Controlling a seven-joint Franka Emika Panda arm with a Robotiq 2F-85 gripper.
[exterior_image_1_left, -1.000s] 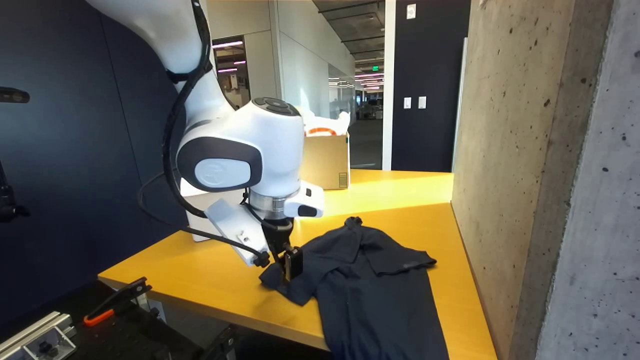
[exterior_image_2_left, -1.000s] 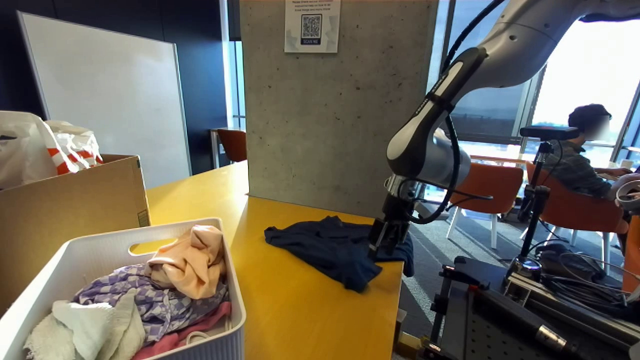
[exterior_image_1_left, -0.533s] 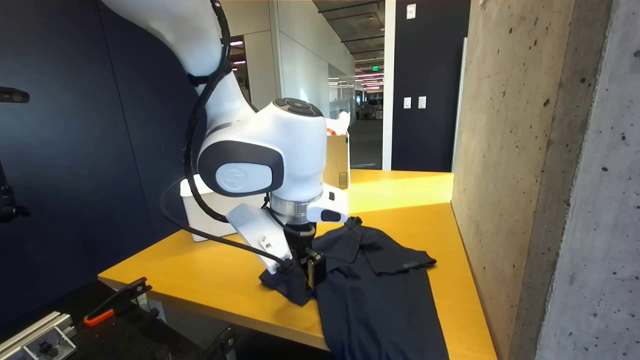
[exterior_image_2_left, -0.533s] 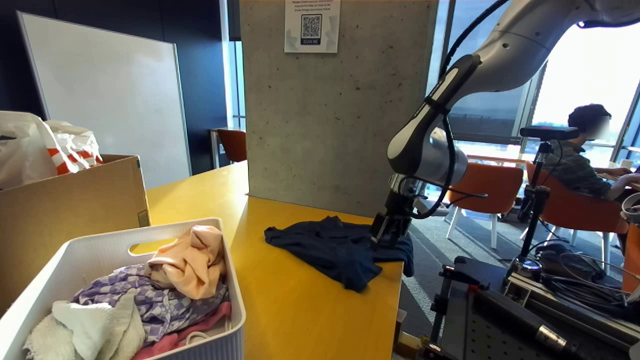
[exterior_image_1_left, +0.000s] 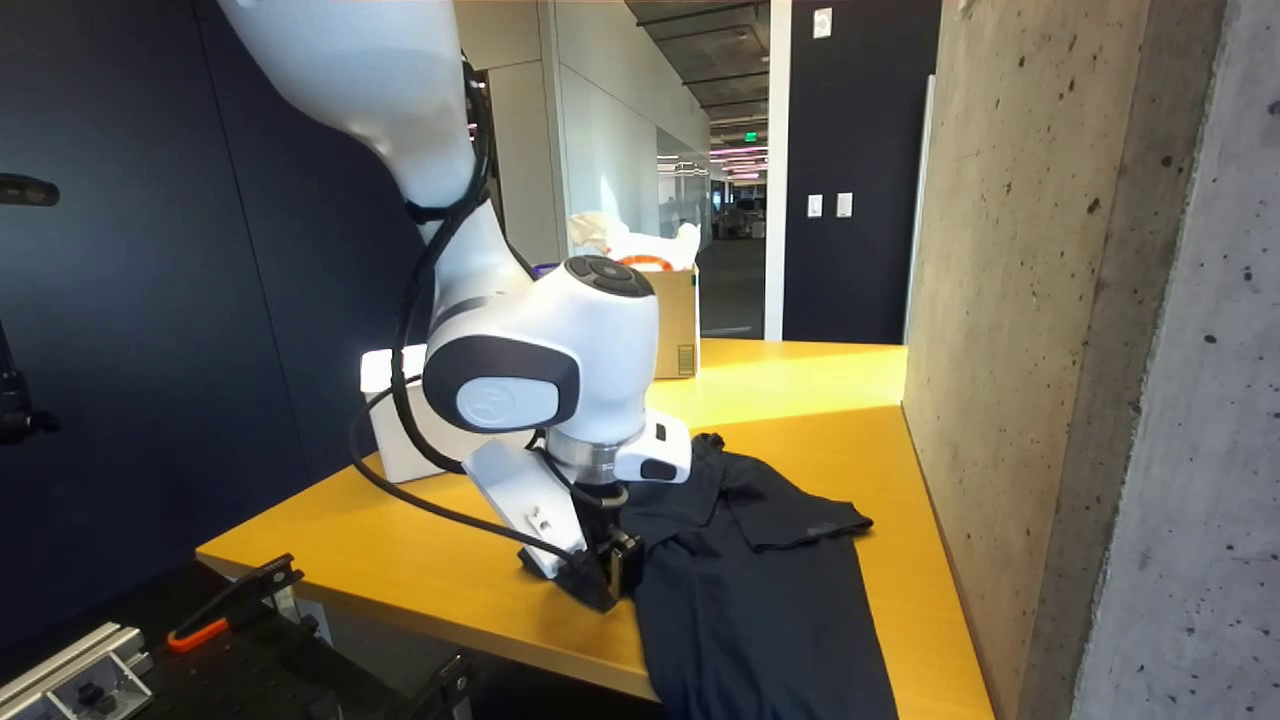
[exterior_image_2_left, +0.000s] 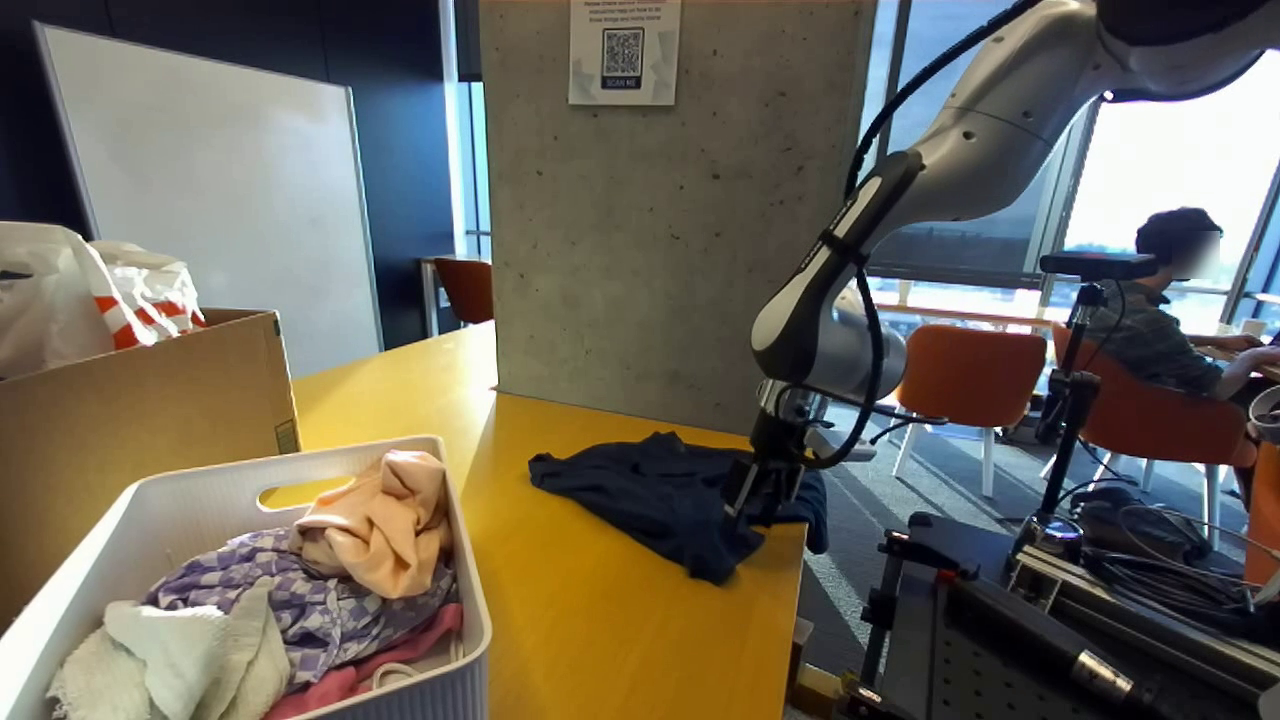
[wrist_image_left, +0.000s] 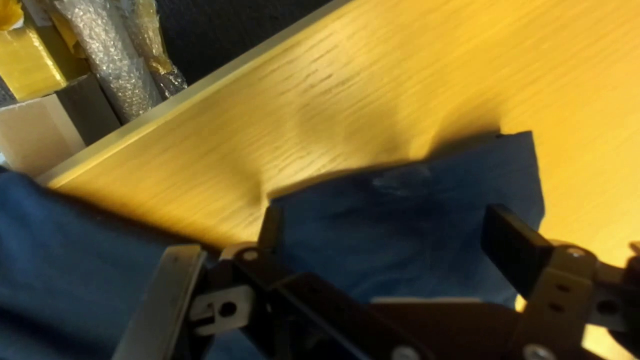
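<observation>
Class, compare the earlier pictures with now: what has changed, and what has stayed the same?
In an exterior view, the arm carried the end effector rightward and down; its jaws stand open at the sleeve of the shirt. Nothing was grasped or released. The shirt, basket and box stayed put.

I'm watching a smooth white arm (exterior_image_1_left: 475, 245), its rounded wrist (exterior_image_1_left: 615, 350) wearing a pale oval cap (exterior_image_1_left: 507, 402) rimmed in dark grey and a dark button pad (exterior_image_1_left: 612, 276) on top. A thick black cable (exterior_image_1_left: 405, 420) is running alongside, a silver ring (exterior_image_1_left: 583, 460) is gleaming below, and my black tool (wrist_image_left: 382, 220) is showing 2 blocky fingers (wrist_image_left: 517, 250) and round screws (wrist_image_left: 538, 352).
</observation>
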